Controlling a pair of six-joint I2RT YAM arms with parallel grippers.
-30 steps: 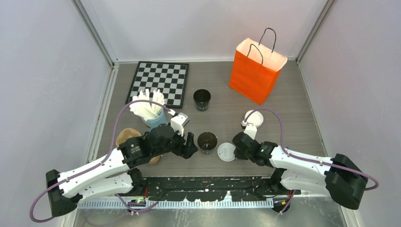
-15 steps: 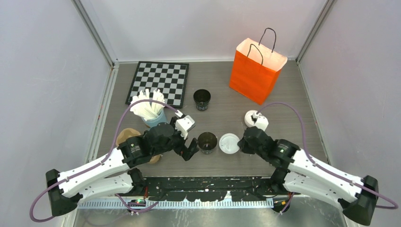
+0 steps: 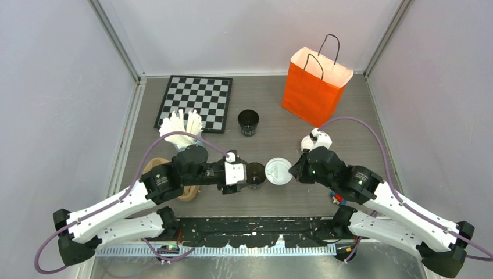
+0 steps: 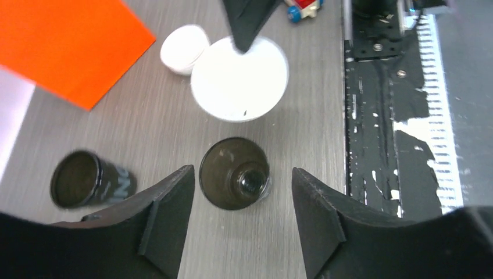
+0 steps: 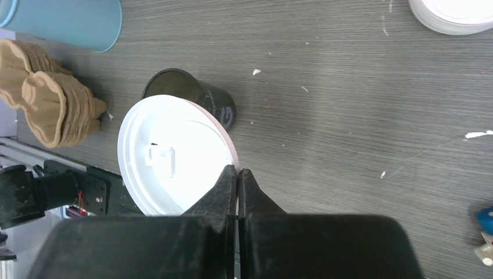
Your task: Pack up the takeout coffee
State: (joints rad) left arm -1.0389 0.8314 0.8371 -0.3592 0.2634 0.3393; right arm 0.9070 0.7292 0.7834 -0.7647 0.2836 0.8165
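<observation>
Sitting close to the middle of the desk's [image 3: 273, 125] near edge, the open black cup [image 4: 234, 180] is standing upright and uncapped. The left wrist view is looking straight down into it, and it is looking empty. By my reading it is going to be very light and thin-walled, so it will be skating or tipping at a nudge and denting under a hard squeeze. The place to be holding it is across the side wall, on opposite sides, below the rolled rim.

The left gripper [image 4: 241, 171] is setting up for just that. Its jaws are gaping wide with the cup still beyond their tips, a gap is showing on either side, and no finger [image 4: 168, 215] is touching paper as far as I can tell.

Just beside the cup, toward the desk's right edge, the white lid [image 5: 171, 154] is being held tilted off the desk, its edge overlapping the cup in the right wrist view. The right gripper [image 5: 237, 174] is pinching it by the rim, jaws closed tight on the thin plastic. That lid is looking flexible and slippery, so I'm judging it will need pressing down evenly all round.

Moving outward, a second black cup [image 3: 248, 122] is standing uncapped nearer the middle of the desk. The orange bag [image 3: 314, 87] is standing open toward the far right corner, and spare lids [image 5: 453, 14] are lying nearer than the bag, toward the right edge.
</observation>
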